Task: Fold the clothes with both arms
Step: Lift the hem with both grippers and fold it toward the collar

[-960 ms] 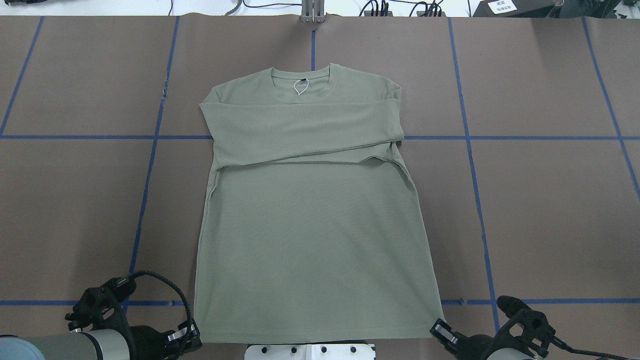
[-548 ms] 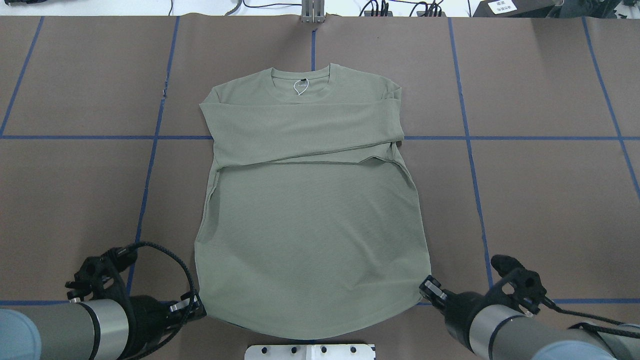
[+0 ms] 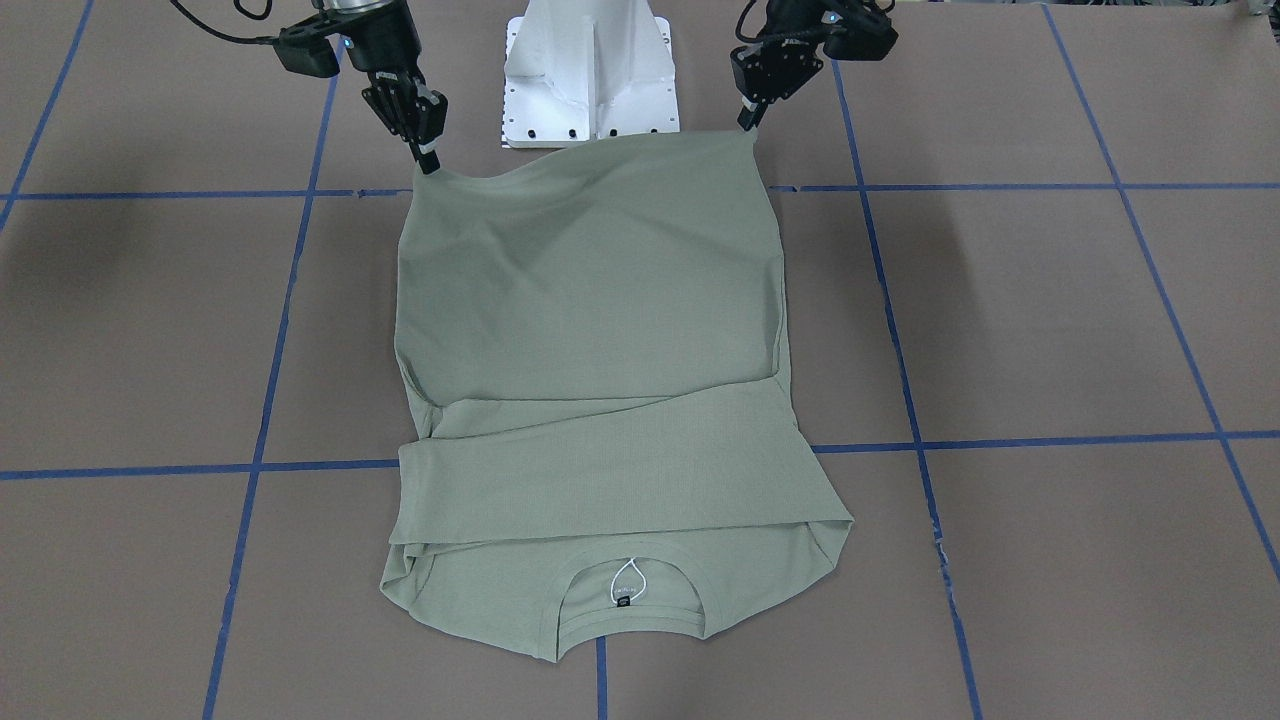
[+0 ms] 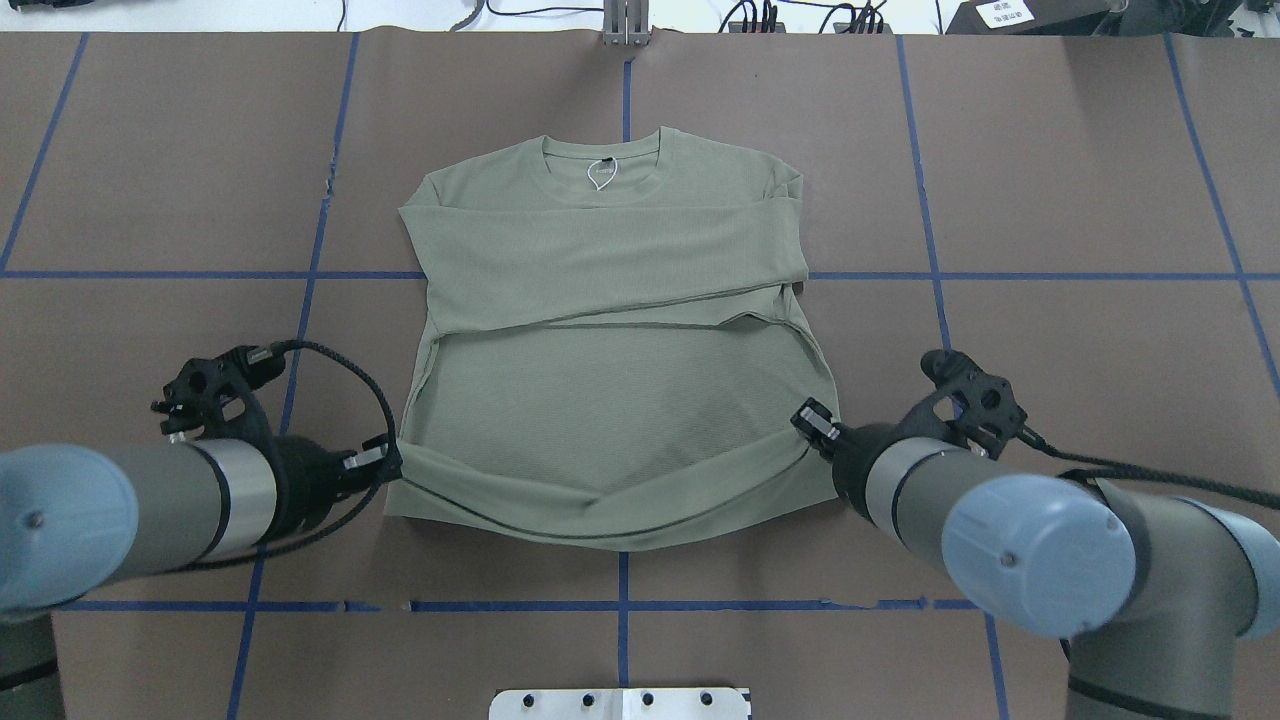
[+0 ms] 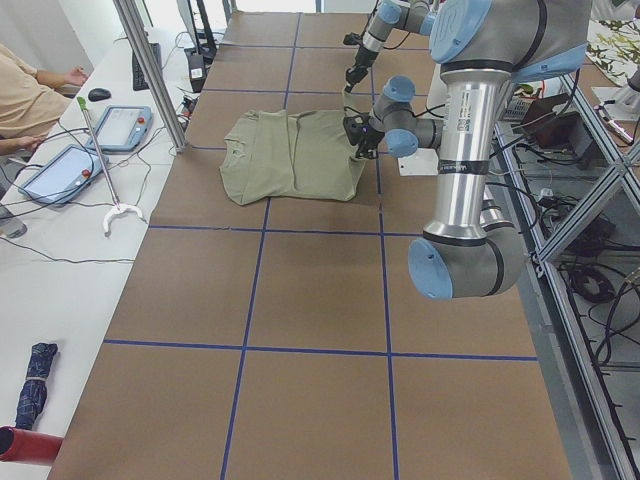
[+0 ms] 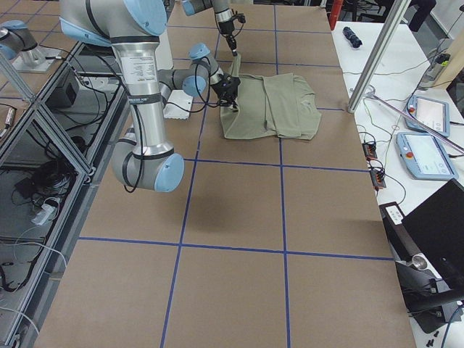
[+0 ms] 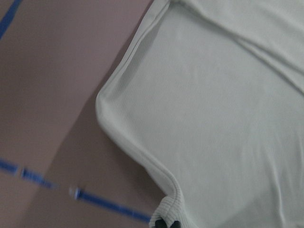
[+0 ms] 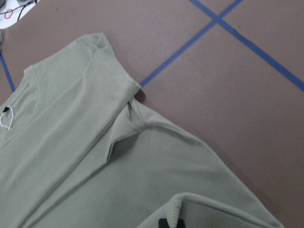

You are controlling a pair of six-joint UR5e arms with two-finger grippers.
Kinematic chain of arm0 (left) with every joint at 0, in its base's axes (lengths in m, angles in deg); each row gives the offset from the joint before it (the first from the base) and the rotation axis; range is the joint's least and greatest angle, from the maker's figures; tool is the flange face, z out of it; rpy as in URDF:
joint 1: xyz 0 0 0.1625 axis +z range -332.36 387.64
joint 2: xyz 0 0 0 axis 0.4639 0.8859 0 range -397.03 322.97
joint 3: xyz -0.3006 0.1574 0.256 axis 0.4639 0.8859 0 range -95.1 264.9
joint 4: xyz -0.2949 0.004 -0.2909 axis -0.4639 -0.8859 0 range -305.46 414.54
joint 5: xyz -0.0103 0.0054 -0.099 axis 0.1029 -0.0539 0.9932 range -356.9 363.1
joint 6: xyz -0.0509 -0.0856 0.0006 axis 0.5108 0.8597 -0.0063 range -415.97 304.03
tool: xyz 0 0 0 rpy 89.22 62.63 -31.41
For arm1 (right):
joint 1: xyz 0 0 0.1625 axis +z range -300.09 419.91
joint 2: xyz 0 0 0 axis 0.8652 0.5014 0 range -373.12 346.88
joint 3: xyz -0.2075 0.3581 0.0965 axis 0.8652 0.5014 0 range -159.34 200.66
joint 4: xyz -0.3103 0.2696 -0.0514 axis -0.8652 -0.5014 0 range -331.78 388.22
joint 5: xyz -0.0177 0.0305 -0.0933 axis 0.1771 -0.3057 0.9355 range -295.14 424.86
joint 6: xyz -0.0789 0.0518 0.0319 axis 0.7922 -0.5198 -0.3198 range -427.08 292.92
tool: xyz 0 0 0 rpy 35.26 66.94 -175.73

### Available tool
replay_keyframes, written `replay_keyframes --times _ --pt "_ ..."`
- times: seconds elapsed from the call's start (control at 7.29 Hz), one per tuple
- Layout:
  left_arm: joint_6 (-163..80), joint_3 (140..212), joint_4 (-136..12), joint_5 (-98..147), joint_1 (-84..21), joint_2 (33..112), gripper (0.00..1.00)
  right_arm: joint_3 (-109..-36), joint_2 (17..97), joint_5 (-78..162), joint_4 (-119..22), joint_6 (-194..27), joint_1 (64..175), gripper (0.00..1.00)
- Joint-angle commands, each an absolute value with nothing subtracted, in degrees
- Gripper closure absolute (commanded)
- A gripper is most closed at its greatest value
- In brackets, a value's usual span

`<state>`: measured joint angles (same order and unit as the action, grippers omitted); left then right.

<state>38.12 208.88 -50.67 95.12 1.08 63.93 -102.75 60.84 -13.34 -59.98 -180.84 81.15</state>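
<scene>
Limply, fine-ribbed knit shirt [image 4: 620, 400] sags between left tool [image 4: 390, 464], right tool [image 4: 810, 422]

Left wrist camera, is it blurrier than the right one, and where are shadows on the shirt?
Left wrist view: yes, soft and washed out, the shirt pale, the blue tape smeared. Right wrist view: sharper, greener. Overhead view: a soft shadow on the shirt near the lifted hem.

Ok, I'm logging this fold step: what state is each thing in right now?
shirt: sleeves folded across the chest, near hem raised and doubled over.
left gripper: jaws shut on one hem corner.
right gripper: jaws shut on the other hem corner.
</scene>
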Motion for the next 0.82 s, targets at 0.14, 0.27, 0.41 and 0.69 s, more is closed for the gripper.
replay_keyframes --times 0.14,0.27,0.41,0.69 --pt "28.1 195.9 -51.0 97.8 -9.8 73.3 1.00 -85.2 51.0 -17.6 -60.4 -169.2 93.7 1.00" --pt "26.1 194.2 -51.0 97.8 -10.8 74.5 1.00 -81.6 48.6 -19.3 -60.4 -167.6 95.9 1.00" --pt "23.4 192.6 -51.4 97.8 -12.5 74.6 1.00 -80.2 48.0 -21.4 -60.3 -166.0 98.1 1.00" --pt "20.8 187.7 -54.0 97.7 -15.2 76.5 1.00 -70.9 42.9 -22.7 -55.5 -165.6 100.4 1.00"
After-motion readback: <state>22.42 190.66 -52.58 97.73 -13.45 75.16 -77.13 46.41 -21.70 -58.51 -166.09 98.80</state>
